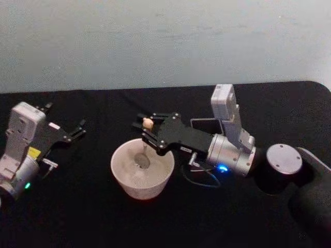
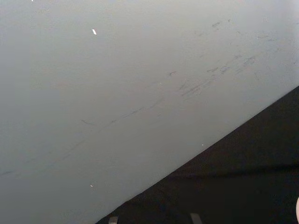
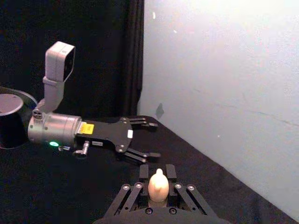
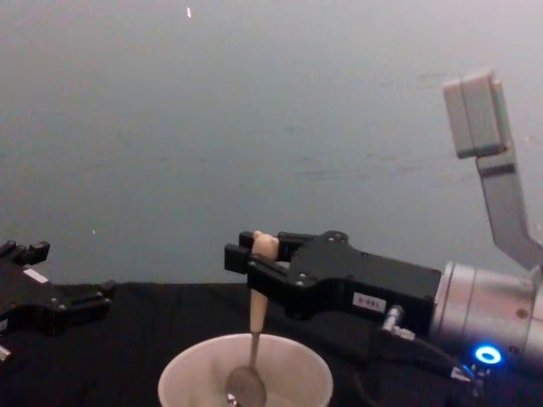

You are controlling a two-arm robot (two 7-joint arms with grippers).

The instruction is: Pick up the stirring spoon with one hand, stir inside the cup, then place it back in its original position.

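The off-white cup [image 1: 150, 188] stands on the black table near its middle. My right gripper [image 1: 147, 132] reaches in from the right above the cup's far rim, shut on the stirring spoon [image 1: 148, 124] just under its beige knob. The spoon [image 4: 256, 315] hangs nearly upright, and its grey bowl sits low inside the cup [image 4: 297, 373]. In the right wrist view the knob [image 3: 158, 185] sticks up between my right fingers [image 3: 144, 171]. The dark holder box [image 1: 202, 125] stands behind the right gripper, partly hidden. My left gripper [image 1: 77, 129] rests open at the far left.
The black tablecloth [image 1: 77, 206] ends at a pale wall [image 1: 165, 41] behind. A thin cable [image 1: 204, 182] loops on the table right of the cup. The right arm's bulky joint [image 1: 283, 159] fills the table's right side.
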